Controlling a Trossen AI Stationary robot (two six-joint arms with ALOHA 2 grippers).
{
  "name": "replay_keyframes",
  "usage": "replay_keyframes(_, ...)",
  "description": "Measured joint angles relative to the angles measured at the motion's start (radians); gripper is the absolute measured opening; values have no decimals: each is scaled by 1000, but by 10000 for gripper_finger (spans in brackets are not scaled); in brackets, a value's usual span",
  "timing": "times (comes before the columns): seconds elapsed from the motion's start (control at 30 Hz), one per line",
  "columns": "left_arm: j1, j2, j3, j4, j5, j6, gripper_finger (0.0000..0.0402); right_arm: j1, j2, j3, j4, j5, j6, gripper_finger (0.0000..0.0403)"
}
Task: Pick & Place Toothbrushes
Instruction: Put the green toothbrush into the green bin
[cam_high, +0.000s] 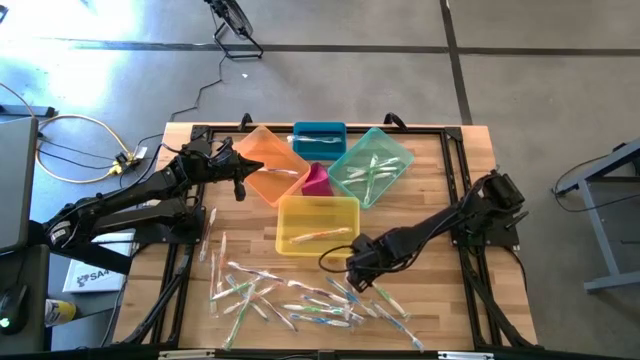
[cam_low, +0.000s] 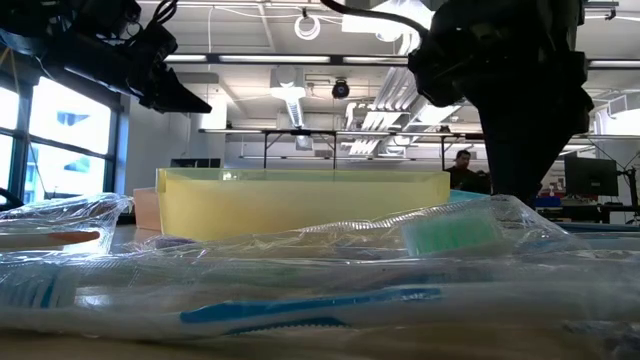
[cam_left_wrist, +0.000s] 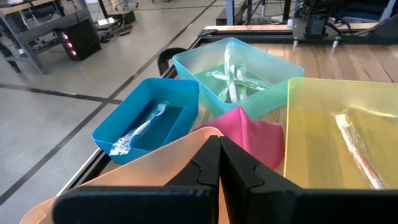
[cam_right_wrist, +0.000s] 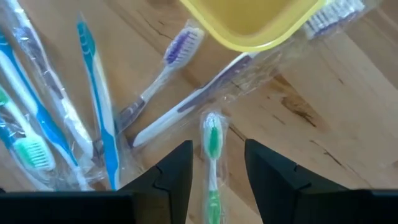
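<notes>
Many wrapped toothbrushes (cam_high: 300, 300) lie scattered flat on the wooden table near its front edge. My right gripper (cam_high: 358, 265) points down over the pile's far right part, just in front of the yellow bin (cam_high: 317, 222). It is open. In the right wrist view its fingers (cam_right_wrist: 175, 171) stand on either side of a green-and-white toothbrush (cam_right_wrist: 212, 149) without touching it. That toothbrush lies on the wood beside a purple one (cam_right_wrist: 168, 68). My left gripper (cam_left_wrist: 219, 168) is shut, holds nothing and hovers over the orange bin (cam_high: 262, 165).
Five bins cluster at the table's far middle: orange, blue (cam_high: 319, 140), teal (cam_high: 372, 165), pink (cam_high: 317, 180) and yellow. The yellow one holds a wrapped toothbrush (cam_high: 322, 236), and the teal one holds several. Bare wood (cam_high: 440, 290) lies to the pile's right. Cables (cam_high: 75, 140) lie off the table's left.
</notes>
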Motion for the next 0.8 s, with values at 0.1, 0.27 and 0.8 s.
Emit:
replay_keyframes(0.1,0,0,0,0,0,0,0,12,0,0,0,7,-2,137)
replay_keyframes(0.27,0,0,0,0,0,0,0,35,7,0,10,53,4,137)
replay_keyframes(0.8,0,0,0,-11,0,0,0,57,132,2,63,10,-2,137)
